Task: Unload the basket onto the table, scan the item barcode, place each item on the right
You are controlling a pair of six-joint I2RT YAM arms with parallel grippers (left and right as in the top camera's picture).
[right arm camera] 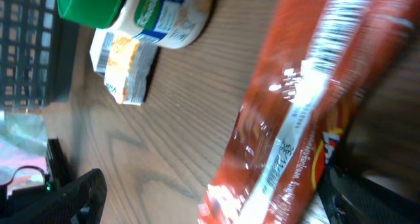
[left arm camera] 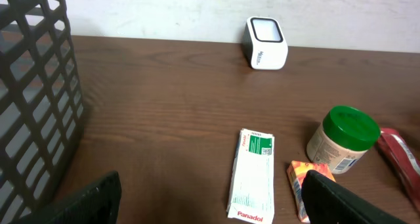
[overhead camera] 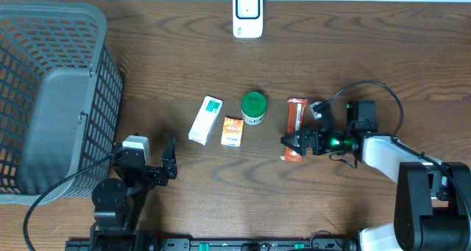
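A red snack packet [overhead camera: 295,118] lies flat on the wooden table, right of centre. My right gripper [overhead camera: 293,143] hovers at its near end, open. In the right wrist view the red packet [right arm camera: 308,106] fills the gap between the wide-apart jaws of the right gripper [right arm camera: 216,207]; one finger stands well clear of it, the other is close beside it. The white barcode scanner [overhead camera: 248,14] stands at the far edge, and the scanner [left arm camera: 265,43] also shows in the left wrist view. My left gripper [overhead camera: 169,161] is open and holds nothing near the front left, the same gripper [left arm camera: 210,204] high over bare wood.
A grey mesh basket [overhead camera: 51,96] fills the left side. A white Panadol box [overhead camera: 206,119], a small orange box [overhead camera: 232,132] and a green-lidded jar [overhead camera: 254,107] lie in a row at the table's centre, just left of the packet.
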